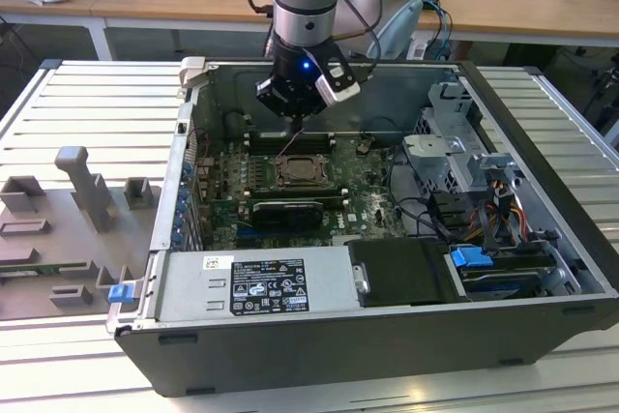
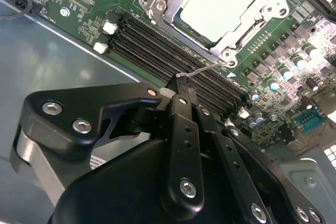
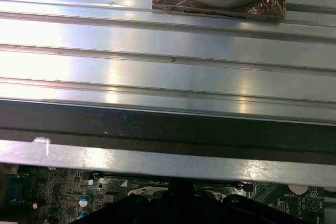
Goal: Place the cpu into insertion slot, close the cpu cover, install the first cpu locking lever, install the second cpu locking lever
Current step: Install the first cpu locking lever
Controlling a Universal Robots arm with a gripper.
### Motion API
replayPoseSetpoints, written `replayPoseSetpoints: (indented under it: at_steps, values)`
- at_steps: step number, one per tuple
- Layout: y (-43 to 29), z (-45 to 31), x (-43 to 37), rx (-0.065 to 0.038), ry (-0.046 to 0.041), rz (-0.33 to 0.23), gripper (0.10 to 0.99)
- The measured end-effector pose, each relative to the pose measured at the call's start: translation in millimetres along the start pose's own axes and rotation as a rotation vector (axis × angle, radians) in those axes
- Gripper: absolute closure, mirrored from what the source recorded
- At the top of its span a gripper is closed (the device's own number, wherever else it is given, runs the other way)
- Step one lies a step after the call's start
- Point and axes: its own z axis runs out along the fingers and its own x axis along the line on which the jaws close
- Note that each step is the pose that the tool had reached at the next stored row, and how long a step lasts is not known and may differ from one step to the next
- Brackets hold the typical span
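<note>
- Starting big: open computer case lies on its side on the slatted table. It holds the green motherboard, the power supply along the near wall, and the drive cage with cabling toward the exterior view's right.
- Insertion slot sits mid-board, just beside the memory slots.
- In the second wrist view the cpu cover lies flat over the socket, framing the cpu. The chip's pale face shows through the cut-out, so it looks seated and covered.
- Gripper hangs just above the socket's memory-slot side. Fingers are drawn close together, with the hooked end of the thin wire locking lever right at their tips. Can't tell if it's pinched or only touched.
- Judgement: we're on the first lever. Doing it well means keeping contact on the hook end, following the lever's arc and not dragging across the memory slots. The wire is thin and springy, so it slips off easily.
</note>
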Motion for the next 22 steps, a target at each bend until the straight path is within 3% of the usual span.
replayPoseSetpoints:
  at_steps: [6, 11, 15, 22]
  values:
    - [-0.9, -0.5, 1.5, -0.001, 0.0, 0.0, 0.98]
    - [-12.2, 2.6, 1.6, -0.001, -0.0002, 0.0, 0.98]
    - [-14.0, 10.9, -6.0, -0.001, -0.0002, 0.0, 0.98]
    - [-12.9, 17.3, -14.2, -0.001, -0.0001, 0.0, 0.98]
